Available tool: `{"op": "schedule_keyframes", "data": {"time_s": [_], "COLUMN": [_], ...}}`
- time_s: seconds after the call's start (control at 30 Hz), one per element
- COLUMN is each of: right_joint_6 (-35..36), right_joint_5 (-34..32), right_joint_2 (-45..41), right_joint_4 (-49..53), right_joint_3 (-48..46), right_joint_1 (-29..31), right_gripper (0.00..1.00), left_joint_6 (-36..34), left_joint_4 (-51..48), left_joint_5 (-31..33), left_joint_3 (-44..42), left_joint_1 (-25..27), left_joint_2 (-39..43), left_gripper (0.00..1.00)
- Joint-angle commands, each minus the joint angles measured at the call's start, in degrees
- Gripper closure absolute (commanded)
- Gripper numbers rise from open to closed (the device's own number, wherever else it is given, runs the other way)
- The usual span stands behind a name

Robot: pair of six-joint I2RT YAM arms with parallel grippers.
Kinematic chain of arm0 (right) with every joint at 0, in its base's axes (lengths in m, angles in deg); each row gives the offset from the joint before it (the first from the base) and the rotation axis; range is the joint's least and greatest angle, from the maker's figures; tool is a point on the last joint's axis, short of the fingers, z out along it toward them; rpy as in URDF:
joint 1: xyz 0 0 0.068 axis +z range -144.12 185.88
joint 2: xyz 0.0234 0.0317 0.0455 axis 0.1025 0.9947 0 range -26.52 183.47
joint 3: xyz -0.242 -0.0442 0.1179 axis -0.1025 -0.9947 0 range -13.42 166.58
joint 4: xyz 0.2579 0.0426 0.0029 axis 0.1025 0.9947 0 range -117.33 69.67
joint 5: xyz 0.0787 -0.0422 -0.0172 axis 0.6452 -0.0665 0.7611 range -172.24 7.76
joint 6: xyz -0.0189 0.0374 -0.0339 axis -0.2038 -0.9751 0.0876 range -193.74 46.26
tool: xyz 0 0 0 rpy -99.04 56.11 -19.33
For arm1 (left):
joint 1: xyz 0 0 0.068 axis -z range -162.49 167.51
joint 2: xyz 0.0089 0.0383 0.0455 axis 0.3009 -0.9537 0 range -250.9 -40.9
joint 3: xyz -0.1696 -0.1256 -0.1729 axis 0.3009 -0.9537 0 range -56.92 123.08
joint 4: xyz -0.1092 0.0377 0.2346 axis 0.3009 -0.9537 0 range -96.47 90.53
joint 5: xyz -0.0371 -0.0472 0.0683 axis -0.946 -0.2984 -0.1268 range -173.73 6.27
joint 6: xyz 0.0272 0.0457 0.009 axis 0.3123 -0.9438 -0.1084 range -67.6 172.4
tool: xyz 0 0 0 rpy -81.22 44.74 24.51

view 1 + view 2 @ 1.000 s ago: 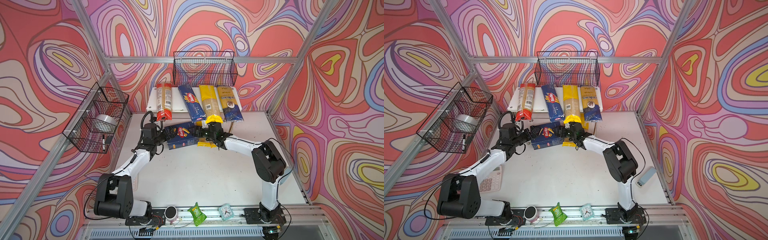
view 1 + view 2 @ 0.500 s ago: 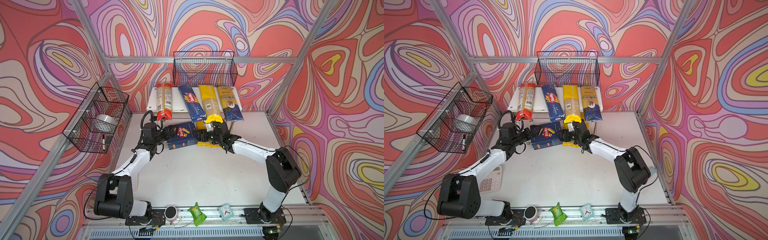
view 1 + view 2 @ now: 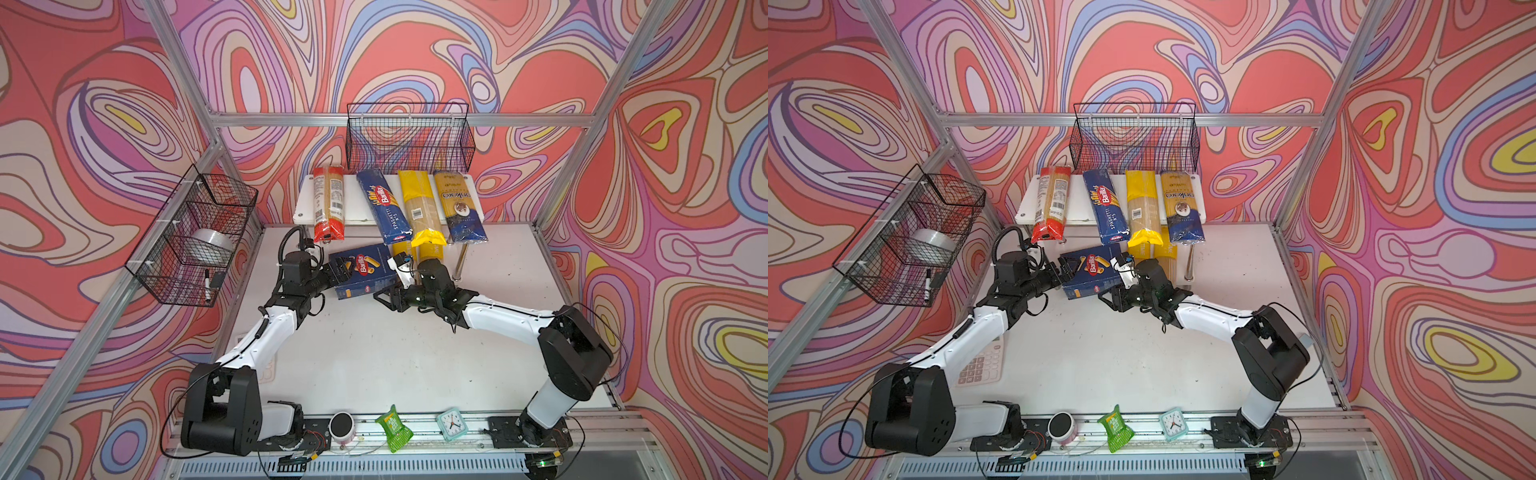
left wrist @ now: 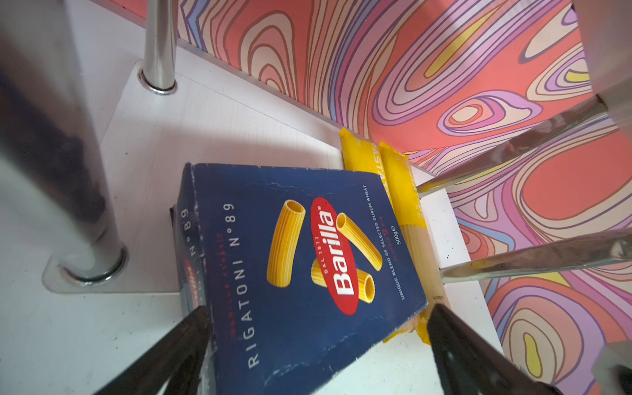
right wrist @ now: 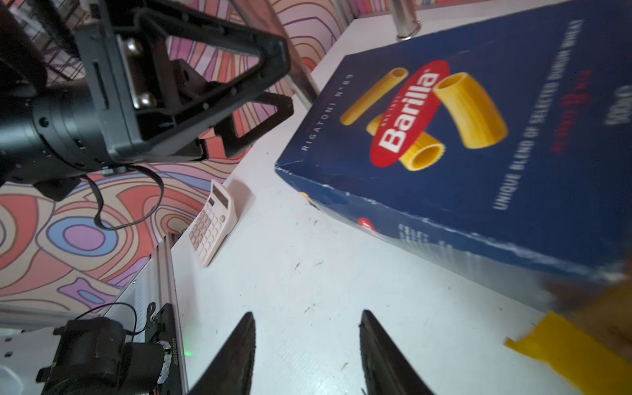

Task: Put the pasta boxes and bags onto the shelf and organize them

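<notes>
The shelf point(image 3: 303, 208) at 12 o'clock holds three bags point(image 3: 419, 203) and the long box point(image 3: 382, 208) on top. The wide box point(image 3: 365, 270) lies partly on its bottom board point(image 4: 205, 130). My left claw point(image 3: 341, 269) gapes wide beside it; my right claw point(image 5: 307, 314) is narrower, holding nothing.

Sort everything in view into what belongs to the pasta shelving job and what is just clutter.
Job: rigatoni box, spaghetti box, red bag, top yellow bag, gold and blue bag, two yellow bags on the lower tier, white shelf.

Clutter: back wire basket, side wire basket, tape roll, marker, calculator, clock, green packet, small round gadget.
</notes>
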State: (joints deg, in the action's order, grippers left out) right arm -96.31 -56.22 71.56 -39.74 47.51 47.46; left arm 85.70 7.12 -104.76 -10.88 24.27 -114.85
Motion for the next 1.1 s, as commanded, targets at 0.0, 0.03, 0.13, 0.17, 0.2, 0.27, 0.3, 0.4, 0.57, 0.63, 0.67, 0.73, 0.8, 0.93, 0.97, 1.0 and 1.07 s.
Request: {"op": "schedule_keyframes", "data": {"time_s": [0.0,0.03,0.13,0.17,0.2,0.27,0.3,0.4,0.57,0.63,0.67,0.73,0.8,0.93,0.97,1.0,1.07], "right_joint_6": [-0.02,0.09,-0.35,-0.52,-0.88,-1.16,-1.46,-1.84,-2.47,-2.83,-3.07,-3.27,-3.19,-3.21,-3.19,-3.19,-3.27], "right_joint_5": [1.88,2.05,2.87,3.25,3.52,4.29,4.78,6.06,6.57,6.65,6.66,6.59,6.64,7.27,7.40,7.61,8.03], "right_joint_2": [2.93,3.08,6.48,7.09,7.96,9.39,10.35,12.68,16.67,18.20,18.93,20.16,21.36,23.82,24.40,25.07,26.27], "right_joint_4": [-4.12,-4.33,-5.85,-6.65,-7.44,-8.57,-9.00,-10.40,-12.51,-13.11,-13.60,-13.97,-13.63,-13.58,-13.52,-13.20,-13.02], "right_joint_3": [-0.19,0.33,1.45,1.78,2.12,3.08,3.75,5.87,8.98,10.55,11.13,12.56,14.07,16.94,17.69,18.63,20.02], "right_joint_1": [1.23,1.68,2.22,2.26,2.32,2.25,2.27,2.30,2.32,2.32,2.27,2.36,2.27,2.01,1.92,1.76,1.36], "right_gripper": [0.52,0.53,0.57,0.58,0.59,0.60,0.60,0.61,0.65,0.66,0.66,0.66,0.66,0.66,0.66,0.66,0.66], "left_joint_6": [-1.39,-1.60,-1.92,-1.91,-1.92,-1.97,-1.76,-0.53,0.23,-0.34,-0.93,-1.14,-1.12,-0.67,-0.69,-0.62,-0.84], "left_joint_4": [-4.29,-5.50,-9.33,-10.07,-11.05,-13.17,-14.71,-18.06,-23.49,-25.07,-25.53,-26.57,-26.72,-25.49,-25.32,-25.22,-25.24], "left_joint_5": [1.94,2.52,4.88,5.52,6.21,7.24,7.68,7.44,10.21,11.51,11.62,12.79,13.12,12.47,12.43,12.50,12.82], "left_joint_3": [-2.58,-3.32,-5.96,-7.08,-8.30,-10.28,-11.14,-13.73,-18.33,-19.25,-19.45,-19.80,-20.26,-21.22,-21.35,-21.43,-21.67], "left_joint_1": [0.17,0.20,0.26,0.26,0.27,0.27,0.22,0.27,0.23,0.24,0.24,0.18,0.16,0.15,0.17,0.18,0.05], "left_joint_2": [5.19,6.53,11.16,12.48,14.35,17.51,19.15,23.07,28.73,30.90,31.54,32.67,32.92,32.32,32.17,32.12,32.16], "left_gripper": [0.00,0.00,0.00,0.00,0.00,0.00,0.00,0.00,0.00,0.00,0.00,0.00,0.00,0.00,0.00,0.00,0.00]}}
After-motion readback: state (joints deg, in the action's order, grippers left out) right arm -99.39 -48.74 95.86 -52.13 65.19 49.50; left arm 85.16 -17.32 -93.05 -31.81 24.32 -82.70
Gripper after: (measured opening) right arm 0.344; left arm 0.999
